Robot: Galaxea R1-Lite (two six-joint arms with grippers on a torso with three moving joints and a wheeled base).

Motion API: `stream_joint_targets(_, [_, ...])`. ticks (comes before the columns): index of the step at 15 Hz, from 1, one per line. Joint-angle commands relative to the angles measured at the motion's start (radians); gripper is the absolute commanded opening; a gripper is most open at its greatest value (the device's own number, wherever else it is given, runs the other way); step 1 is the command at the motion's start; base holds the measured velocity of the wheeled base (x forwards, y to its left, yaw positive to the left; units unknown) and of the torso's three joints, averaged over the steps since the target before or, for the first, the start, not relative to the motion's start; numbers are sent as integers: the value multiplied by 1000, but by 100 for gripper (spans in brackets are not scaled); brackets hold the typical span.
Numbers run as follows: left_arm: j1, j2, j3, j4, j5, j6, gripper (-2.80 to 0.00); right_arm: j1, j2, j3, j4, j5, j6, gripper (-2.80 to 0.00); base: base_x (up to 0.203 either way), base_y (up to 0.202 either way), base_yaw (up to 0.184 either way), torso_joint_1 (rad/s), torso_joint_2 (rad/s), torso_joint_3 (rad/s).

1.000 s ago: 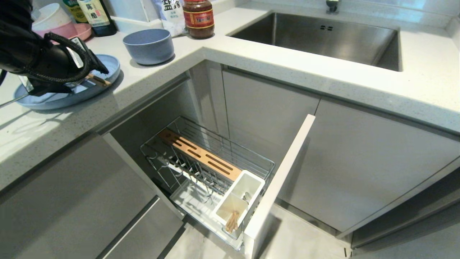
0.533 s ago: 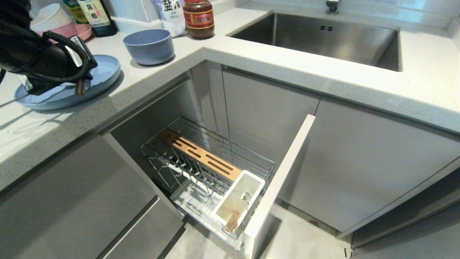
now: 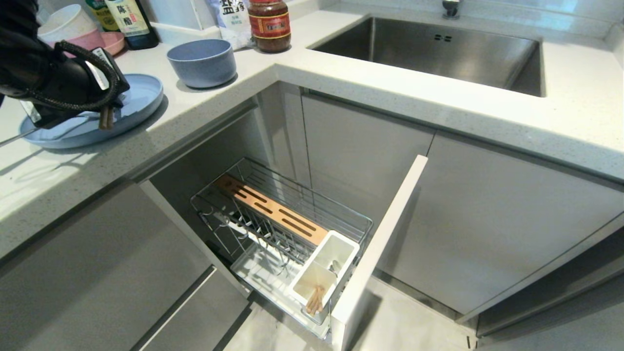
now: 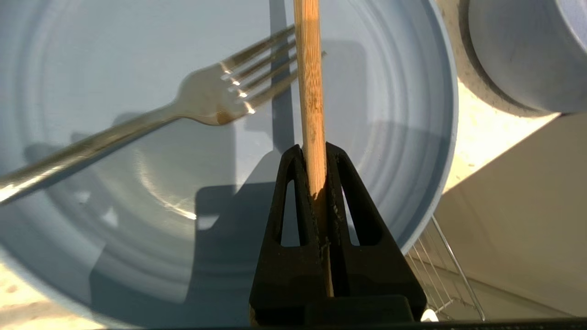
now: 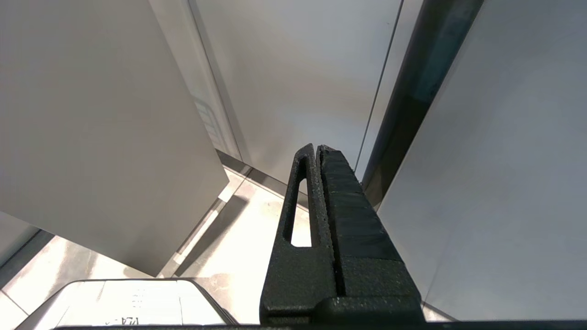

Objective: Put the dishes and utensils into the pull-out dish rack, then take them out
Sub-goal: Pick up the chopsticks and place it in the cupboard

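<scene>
On the white counter we see the light-blue plate with a fork on it. Our left gripper squeezes a chopstick above the plate, maybe just one. Our right gripper hangs pressed together near grey cabinet doors.

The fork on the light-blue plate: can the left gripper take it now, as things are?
Probably not yet. The left gripper is shut on a chopstick, so its jaws are occupied. The fork lies uncovered on the plate just below; nothing else blocks it.
</scene>
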Motion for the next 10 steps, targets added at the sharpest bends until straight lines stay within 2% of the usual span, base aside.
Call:
stream_joint_targets(1, [-1, -37, -1, -5, 25, -3, -280, 0, -4, 2, 0, 0, 1, -280, 0, 0, 0, 0, 0, 0])
stream_joint_targets(6, [-11, -132, -1, -22, 57, -2, -280, 0, -4, 2, 0, 0, -1, -280, 0, 0, 0, 0, 0, 0])
stream_joint_targets(10, [-93, -195, 1, -22, 49, -7, -280, 0, -4, 2, 0, 0, 0, -280, 0, 0, 0, 0, 0, 0])
